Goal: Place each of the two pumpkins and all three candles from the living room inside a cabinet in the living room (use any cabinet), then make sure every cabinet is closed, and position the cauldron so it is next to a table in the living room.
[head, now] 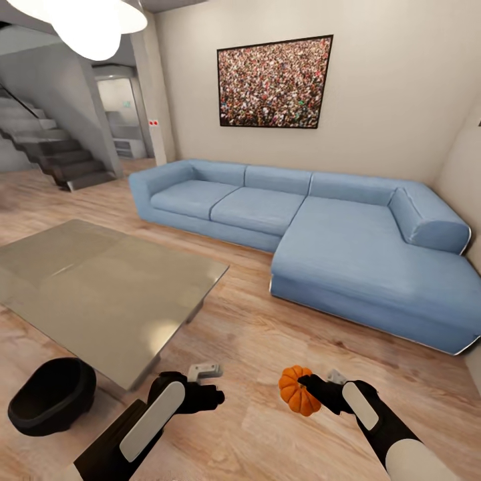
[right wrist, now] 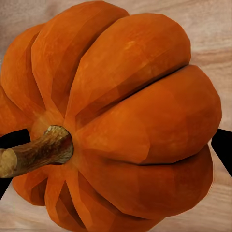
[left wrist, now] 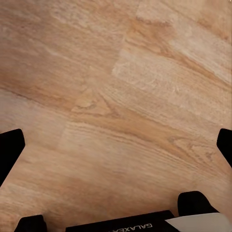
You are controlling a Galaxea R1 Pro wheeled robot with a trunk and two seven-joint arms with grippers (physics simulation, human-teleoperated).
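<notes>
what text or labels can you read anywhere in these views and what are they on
"GALAXEA" (upside down, its end cut off): on the dark plate by the left tool, in the left wrist view.
Red marks on the far wall: too small to read.
The crowd picture and the pumpkin in the right tool carry no lettering.

orange ribbed pumpkin (head: 298, 391), brown stem; light-blue sofa (head: 321, 227); black cauldron (head: 50, 395); grey glossy table (head: 100, 287); tan woodgrain floor (head: 267, 334).

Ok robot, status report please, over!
Right gripper shut on round ribbed orange pumpkin, carried above wooden floor. Left gripper open, empty. Black cauldron beside grey table. Path clear.
</notes>
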